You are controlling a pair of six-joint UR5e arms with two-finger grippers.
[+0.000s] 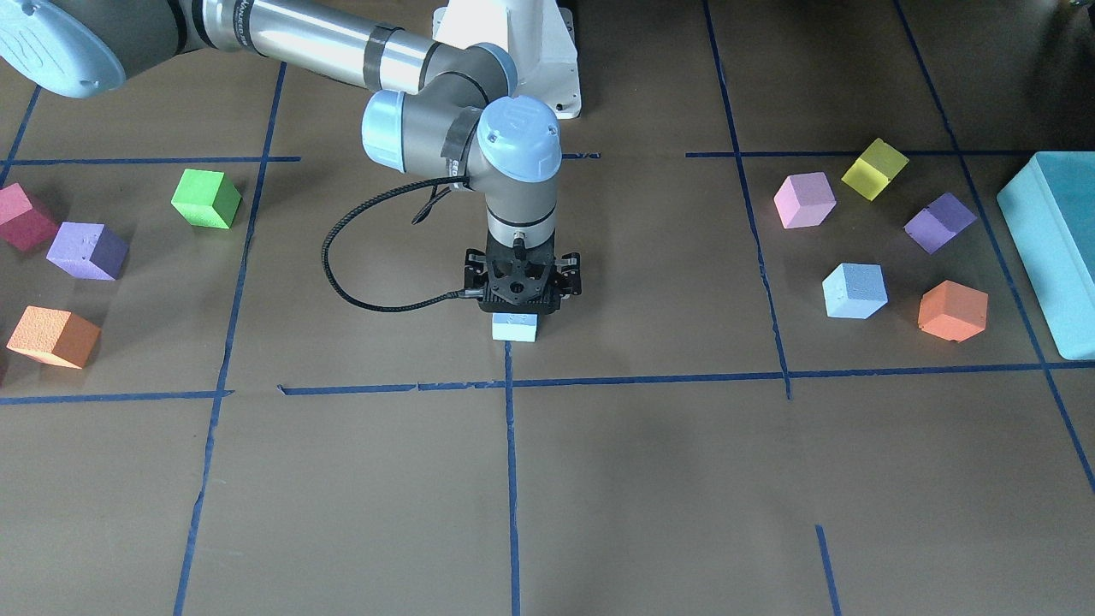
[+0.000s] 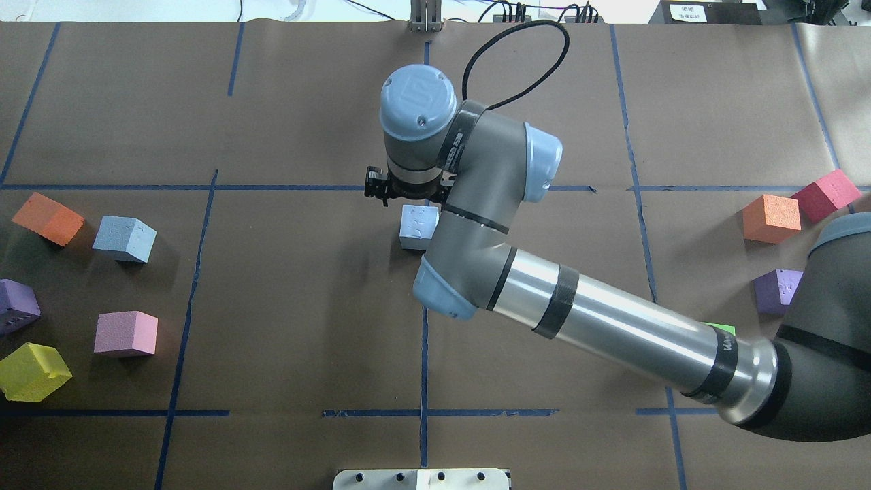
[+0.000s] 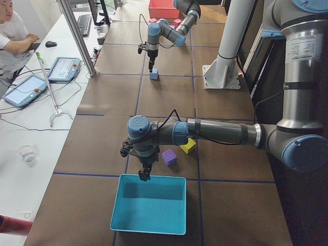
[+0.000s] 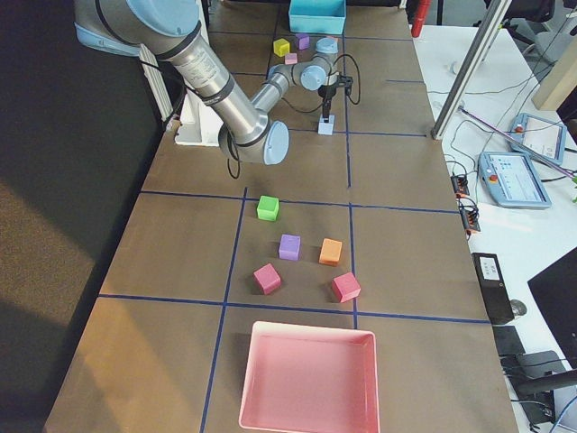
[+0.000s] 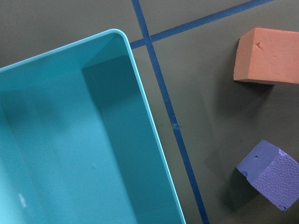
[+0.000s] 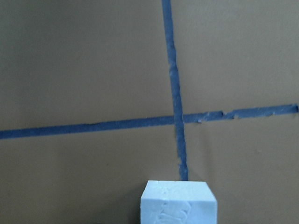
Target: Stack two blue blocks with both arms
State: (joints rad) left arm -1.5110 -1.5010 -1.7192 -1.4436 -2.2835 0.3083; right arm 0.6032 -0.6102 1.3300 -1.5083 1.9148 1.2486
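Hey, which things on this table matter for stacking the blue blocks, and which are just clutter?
For the job: pale blue block under the right end effector; sky-blue block.
Lying about: green cube, yellow cube, pink cube, orange cube, purple cube, teal box, others.

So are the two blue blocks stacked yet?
No, the pale blue block sits alone in the middle, while the deeper blue block lies far off to one side.

Brown table (image 1: 650,479), gridded in blue tape (image 1: 511,479). At centre, pale blue block (image 1: 514,328); deeper blue block (image 1: 855,291) among coloured cubes (image 1: 804,200) near teal box (image 1: 1056,248). More cubes (image 4: 289,246) toward pink tray (image 4: 306,379).
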